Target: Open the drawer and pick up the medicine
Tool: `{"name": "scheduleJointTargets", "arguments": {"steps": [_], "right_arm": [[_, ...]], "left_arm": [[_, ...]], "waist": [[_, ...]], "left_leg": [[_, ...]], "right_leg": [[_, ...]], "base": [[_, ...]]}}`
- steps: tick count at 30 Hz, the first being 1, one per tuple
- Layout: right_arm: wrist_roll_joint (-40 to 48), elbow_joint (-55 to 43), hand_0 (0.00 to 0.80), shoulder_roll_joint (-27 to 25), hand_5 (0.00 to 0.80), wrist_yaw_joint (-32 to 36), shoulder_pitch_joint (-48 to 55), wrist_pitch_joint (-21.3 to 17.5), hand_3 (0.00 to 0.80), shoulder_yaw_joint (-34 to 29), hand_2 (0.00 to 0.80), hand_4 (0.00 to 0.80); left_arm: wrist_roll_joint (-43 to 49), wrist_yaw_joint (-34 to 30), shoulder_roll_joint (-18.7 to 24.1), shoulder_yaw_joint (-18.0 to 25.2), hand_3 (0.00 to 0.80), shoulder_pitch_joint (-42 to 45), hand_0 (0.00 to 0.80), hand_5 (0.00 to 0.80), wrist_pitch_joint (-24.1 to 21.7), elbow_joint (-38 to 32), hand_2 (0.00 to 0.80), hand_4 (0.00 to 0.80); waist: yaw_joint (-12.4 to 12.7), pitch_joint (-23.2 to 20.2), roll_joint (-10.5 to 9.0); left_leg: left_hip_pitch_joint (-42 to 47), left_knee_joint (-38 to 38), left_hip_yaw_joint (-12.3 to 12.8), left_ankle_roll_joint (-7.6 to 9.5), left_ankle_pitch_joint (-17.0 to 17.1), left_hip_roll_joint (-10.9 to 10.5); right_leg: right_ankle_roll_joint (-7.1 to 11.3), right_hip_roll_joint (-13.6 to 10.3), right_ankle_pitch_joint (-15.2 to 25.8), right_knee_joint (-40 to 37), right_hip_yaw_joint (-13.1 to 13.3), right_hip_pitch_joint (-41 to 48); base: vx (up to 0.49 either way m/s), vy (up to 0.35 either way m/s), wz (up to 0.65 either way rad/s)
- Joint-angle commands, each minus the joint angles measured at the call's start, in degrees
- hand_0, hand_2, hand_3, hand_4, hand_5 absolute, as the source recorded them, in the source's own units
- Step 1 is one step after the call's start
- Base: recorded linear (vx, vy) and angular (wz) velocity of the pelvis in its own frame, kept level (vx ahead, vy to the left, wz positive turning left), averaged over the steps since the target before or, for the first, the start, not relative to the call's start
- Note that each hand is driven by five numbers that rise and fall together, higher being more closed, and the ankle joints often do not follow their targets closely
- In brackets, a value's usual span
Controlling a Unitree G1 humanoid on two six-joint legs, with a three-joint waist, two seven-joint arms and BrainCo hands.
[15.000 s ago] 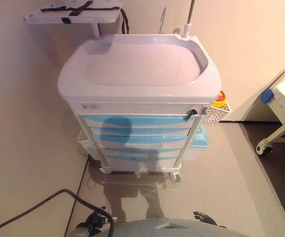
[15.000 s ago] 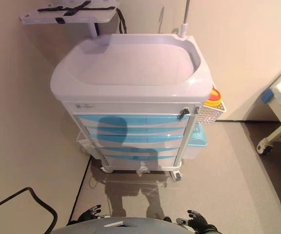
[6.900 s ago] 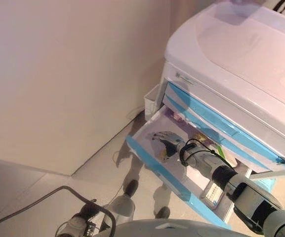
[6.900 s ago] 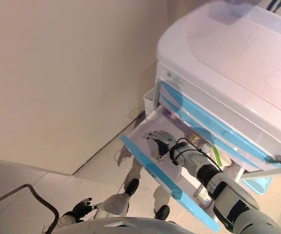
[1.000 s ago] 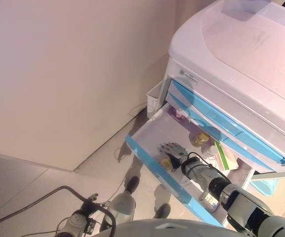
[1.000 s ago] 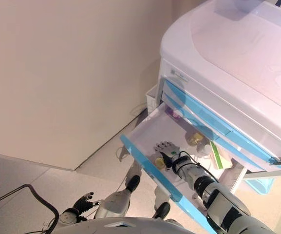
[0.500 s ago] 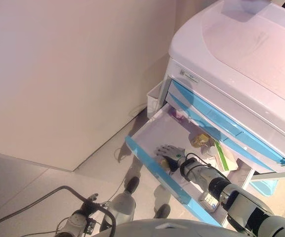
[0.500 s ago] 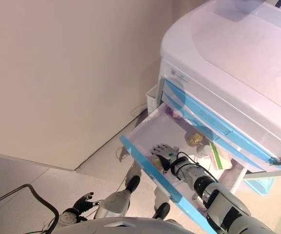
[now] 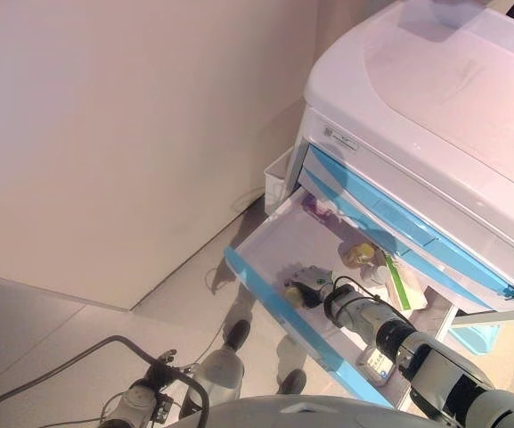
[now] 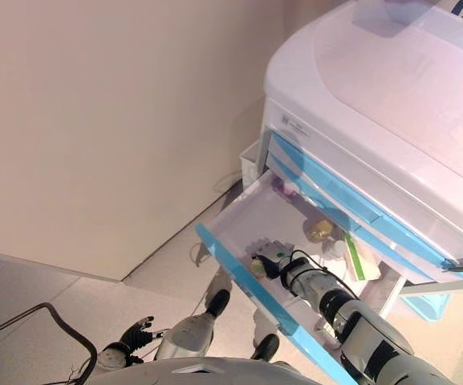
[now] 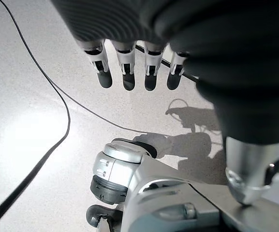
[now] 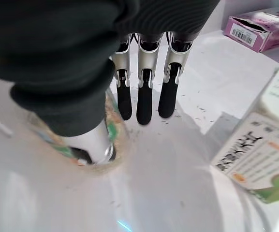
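the drawer (image 9: 270,290) of the medical cart (image 9: 435,98) stands pulled out, so the opening looks done; the pick is under way. the right hand (image 9: 308,283) is down inside the drawer near its front rim, at about 7 o'clock from the cart top, its fingers (image 12: 144,104) curling against the thumb round a small yellow-capped medicine bottle (image 10: 258,264) that sits on the drawer floor; whether the grasp is firm i cannot tell, and lifting it out is left. deeper in lie another yellowish bottle (image 9: 360,254), a green-and-white box (image 9: 403,283) and a purple box (image 12: 269,33). the left hand (image 11: 134,72) hangs idle low at 7 o'clock, fingers straight over the pale speckled floor (image 9: 69,357). a plain beige wall (image 9: 132,125) fills 10 o'clock.
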Motion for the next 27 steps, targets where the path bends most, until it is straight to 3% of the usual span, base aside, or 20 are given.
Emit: {"name": "scheduleJointTargets", "arguments": {"steps": [1, 13, 14, 15, 16, 17, 27], "right_arm": [[0.2, -5.0, 0.8, -0.9, 0.8, -1.2, 0.2, -1.2, 0.8, 3.0, 0.8, 0.8], [0.0, -4.7, 0.8, -0.8, 0.8, -1.5, 0.3, -1.3, 0.8, 3.0, 0.8, 0.8], [0.0, -4.9, 0.631, -0.9, 0.631, -1.2, 0.4, -1.2, 0.631, 3.0, 0.631, 0.631], [-0.1, -4.8, 0.097, -0.9, 0.097, -0.9, 0.3, -1.2, 0.097, 2.9, 0.097, 0.097], [-0.1, -4.8, 0.097, -0.9, 0.097, -0.8, 0.3, -1.2, 0.097, 2.9, 0.097, 0.097], [-0.1, -4.9, 0.0, -0.9, 0.0, -0.3, 0.4, -0.8, 0.0, 3.0, 0.0, 0.0], [-0.2, -3.6, 0.0, -0.5, 0.0, 0.7, 0.2, -0.3, 0.0, 3.6, 0.0, 0.0]], "left_arm": [[1.5, -0.3, 0.1, -2.6, 0.0, -0.3, 0.0, 0.0, -1.1, 2.1, 0.0, 0.0], [1.5, 0.0, -0.1, -2.8, 0.0, -0.2, 0.0, 0.0, -1.1, 2.1, 0.0, 0.0], [1.7, -0.1, -0.1, -2.6, 0.0, -0.1, 0.0, 0.0, -1.0, 2.0, 0.0, 0.0], [1.7, -0.1, -0.1, -2.5, 0.0, -0.1, 0.0, 0.0, -0.9, 2.0, 0.0, 0.0], [1.7, -0.1, -0.1, -2.6, 0.0, -0.1, 0.0, 0.0, -0.9, 2.0, 0.0, 0.0], [1.6, -0.2, 0.0, -2.5, 0.0, -0.1, 0.0, 0.0, -0.9, 1.9, 0.0, 0.0], [1.8, -0.3, 0.2, -2.7, 0.0, -0.4, 0.0, 0.0, -0.9, 2.1, 0.0, 0.0]], "waist": [[1.0, -0.3, -0.5], [1.0, -0.5, -0.43], [1.0, -0.6, -0.46], [1.0, -0.6, -0.45], [1.0, -0.6, -0.45], [1.0, -0.6, -0.43], [1.4, -0.5, -0.56]], "left_leg": [[-0.1, 1.0, 0.2, 1.15, -2.9, -2.1], [0.0, 1.0, 0.3, 1.23, -3.0, -2.1], [0.1, 1.0, 0.3, 1.24, -3.1, -2.1], [0.1, 1.0, 0.3, 1.23, -3.1, -2.1], [0.1, 1.0, 0.3, 1.23, -3.1, -2.1], [0.1, 1.0, 0.3, 1.26, -3.1, -2.1], [0.1, 1.0, 0.0, 1.3, -3.0, -2.2]], "right_leg": [[0.75, -1.3, -2.5, 5.9, -0.1, -0.4], [0.81, -1.4, -2.6, 5.9, -0.2, -0.3], [0.83, -1.5, -2.6, 5.9, -0.1, -0.3], [0.83, -1.5, -2.6, 5.9, -0.1, -0.2], [0.83, -1.5, -2.6, 5.9, -0.1, -0.2], [0.82, -1.5, -2.6, 6.0, -0.1, -0.2], [0.75, -1.5, -2.6, 6.0, -0.3, -0.1]], "base": [[0.0, 0.0, 0.0], [0.0, 0.0, 0.0], [0.0, 0.0, 0.0], [0.0, 0.0, 0.0], [0.0, 0.0, 0.0], [0.0, 0.0, 0.0], [0.0, 0.0, 0.0]]}}
